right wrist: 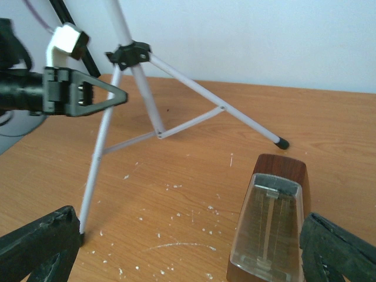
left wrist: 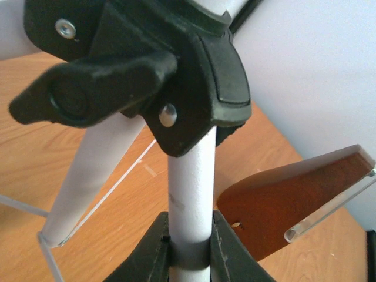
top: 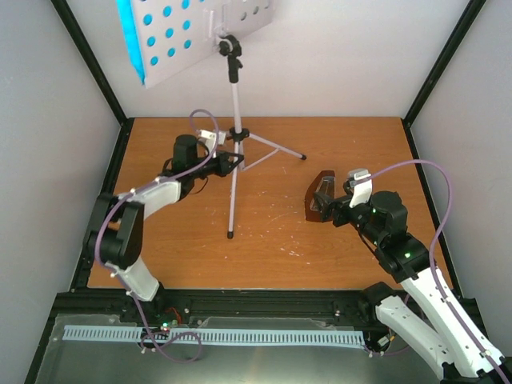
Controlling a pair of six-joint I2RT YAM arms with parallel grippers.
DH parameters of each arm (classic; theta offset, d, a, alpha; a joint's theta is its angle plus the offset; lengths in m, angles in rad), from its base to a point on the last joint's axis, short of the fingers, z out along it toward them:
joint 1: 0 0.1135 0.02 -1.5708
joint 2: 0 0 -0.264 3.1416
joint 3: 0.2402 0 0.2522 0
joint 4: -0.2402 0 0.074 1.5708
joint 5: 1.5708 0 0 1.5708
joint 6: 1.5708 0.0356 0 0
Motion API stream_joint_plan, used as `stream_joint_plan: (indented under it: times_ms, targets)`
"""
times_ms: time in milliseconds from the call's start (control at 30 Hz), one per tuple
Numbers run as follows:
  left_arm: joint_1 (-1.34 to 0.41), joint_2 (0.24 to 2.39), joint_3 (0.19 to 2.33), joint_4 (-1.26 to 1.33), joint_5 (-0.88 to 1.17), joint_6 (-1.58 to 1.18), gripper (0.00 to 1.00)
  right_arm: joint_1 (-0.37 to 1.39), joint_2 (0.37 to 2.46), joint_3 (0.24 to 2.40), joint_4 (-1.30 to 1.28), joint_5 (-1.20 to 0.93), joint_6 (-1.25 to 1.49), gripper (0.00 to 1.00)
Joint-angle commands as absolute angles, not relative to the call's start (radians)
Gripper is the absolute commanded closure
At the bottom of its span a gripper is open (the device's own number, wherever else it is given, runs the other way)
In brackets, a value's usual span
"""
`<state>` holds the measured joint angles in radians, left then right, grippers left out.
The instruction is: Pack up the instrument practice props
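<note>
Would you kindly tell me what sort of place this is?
Probably a robot test cell: a wooden table boxed in by white walls and black frame posts, two arms bolted at its near edge, and a stand and metronome as props.

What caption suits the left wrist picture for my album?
Left gripper clamps the white tripod music stand beneath its black hub, brown pyramid metronome behind.

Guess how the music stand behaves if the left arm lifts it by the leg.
The music stand is probably top-heavy: its wide desk sits high and off-centre, while the left gripper clamps one leg just below the hub, so it may twist in the jaws. Thin legs likely flex. Probably light overall.
</note>
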<state>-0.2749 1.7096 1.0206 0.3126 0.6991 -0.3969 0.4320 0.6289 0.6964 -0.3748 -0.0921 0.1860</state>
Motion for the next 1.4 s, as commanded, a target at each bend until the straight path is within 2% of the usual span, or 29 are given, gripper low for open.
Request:
stream_joint_plan:
  times_ms: [0, 133, 267, 467, 533, 600, 633, 700, 733, 800, 833, 1067, 1233, 1367]
  targets:
    - [-0.255, 1.492, 0.886, 0.266, 0.437, -0.451, 1.0, 0.426, 0.638, 0.666, -0.358, -0.127, 0.203, 0.0]
    - [-0.262, 1.336, 0.773, 0.194, 0.296, -0.523, 1.0, 0.427, 0.645, 0.647, -0.334, -0.15, 0.208, 0.0]
    - [-0.356, 1.224, 0.65, 0.208, 0.221, -0.666, 1.0, 0.429, 0.658, 0.628, -0.319, -0.198, 0.2, 0.0]
    - [-0.557, 1.258, 0.631, 0.284, 0.044, -0.809, 1.0, 0.428, 0.661, 0.62, -0.31, -0.244, 0.217, 0.0]
    - [-0.61, 1.3, 0.664, 0.317, 0.03, -0.815, 0.96, 0.428, 0.658, 0.628, -0.313, -0.252, 0.226, 0.0]
    - [-0.633, 1.34, 0.689, 0.33, 0.052, -0.817, 0.82, 0.428, 0.66, 0.632, -0.307, -0.266, 0.241, 0.0]
    - [-0.636, 1.346, 0.691, 0.332, 0.064, -0.819, 0.71, 0.429, 0.661, 0.63, -0.298, -0.285, 0.245, 0.0]
    - [-0.637, 1.334, 0.684, 0.331, 0.073, -0.815, 0.36, 0.433, 0.669, 0.622, -0.263, -0.331, 0.255, 0.0]
    - [-0.637, 1.319, 0.682, 0.314, 0.068, -0.808, 0.23, 0.439, 0.674, 0.616, -0.246, -0.352, 0.256, 0.01]
    - [-0.636, 1.274, 0.684, 0.264, 0.069, -0.77, 0.06, 0.463, 0.69, 0.609, -0.213, -0.369, 0.253, 0.01]
    - [-0.637, 1.242, 0.69, 0.223, 0.067, -0.747, 0.01, 0.49, 0.702, 0.607, -0.193, -0.367, 0.25, 0.01]
    - [-0.594, 0.957, 0.652, -0.085, 0.107, -0.636, 0.0, 0.741, 0.893, 0.675, -0.079, -0.153, 0.195, 0.0]
    - [-0.237, 0.962, 0.763, -0.339, 0.488, -0.475, 0.0, 0.853, 1.14, 0.774, 0.056, -0.078, 0.238, 0.0]
    - [-0.024, 1.005, 0.817, -0.329, 0.663, -0.381, 0.0, 0.887, 1.35, 0.927, 0.02, 0.022, 0.248, 0.03]
